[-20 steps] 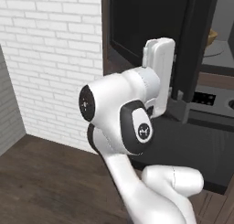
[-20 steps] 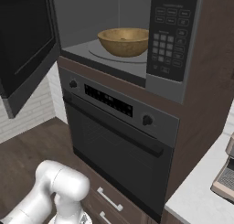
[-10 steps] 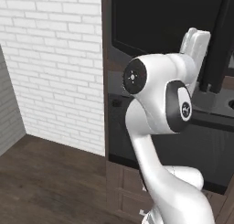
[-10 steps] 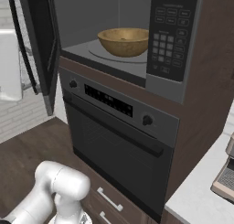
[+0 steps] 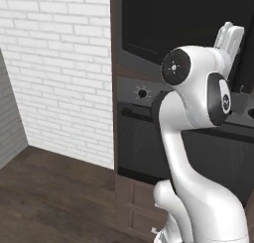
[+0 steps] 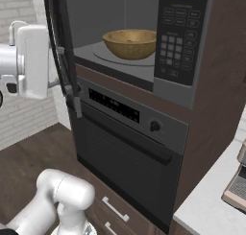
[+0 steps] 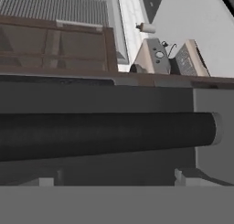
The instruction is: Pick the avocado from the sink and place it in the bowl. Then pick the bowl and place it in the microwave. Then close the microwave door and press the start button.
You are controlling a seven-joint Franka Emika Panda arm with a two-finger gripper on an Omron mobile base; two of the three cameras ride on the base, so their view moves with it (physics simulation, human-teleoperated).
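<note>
Wooden bowl (image 6: 130, 43) inside microwave (image 6: 144, 32); oven (image 6: 129, 152) directly below.

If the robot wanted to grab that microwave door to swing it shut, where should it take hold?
Probably the door's free outer edge, farthest from the hinge, coming from the room side where the arm already is. The door stands nearly edge-on and swung well out, so that thin edge fits between the fingers, and pushing there turns it most easily. The bowl already sits inside.

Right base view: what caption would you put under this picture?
Light-brown wooden bowl sits inside the open black microwave, its door swung partway, above the oven.
</note>
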